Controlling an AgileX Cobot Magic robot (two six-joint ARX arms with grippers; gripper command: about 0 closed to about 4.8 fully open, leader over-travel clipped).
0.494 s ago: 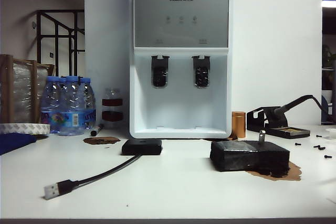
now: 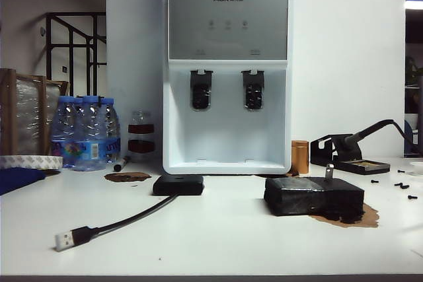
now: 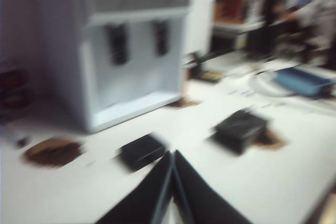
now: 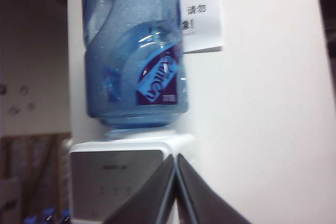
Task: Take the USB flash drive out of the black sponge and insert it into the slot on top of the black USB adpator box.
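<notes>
The USB flash drive [image 2: 329,171] stands upright as a slim grey stick in the top of the black sponge [image 2: 314,196], right of the table's middle. The black USB adpator box [image 2: 178,184] lies flat to the left of it, in front of the water dispenser. Neither arm shows in the exterior view. In the blurred left wrist view my left gripper [image 3: 172,153] is shut and empty, in the air short of the box [image 3: 142,151], with the sponge [image 3: 240,128] off to one side. My right gripper [image 4: 175,156] is shut and empty, raised and facing the dispenser's blue bottle [image 4: 135,51].
The box's black cable runs to a silver plug [image 2: 64,240] near the front left edge. A white water dispenser [image 2: 227,77] stands behind. Water bottles [image 2: 86,130] sit at the left, a soldering stand [image 2: 350,153] and loose screws [image 2: 402,186] at the right. Brown stains [image 2: 127,177] mark the table.
</notes>
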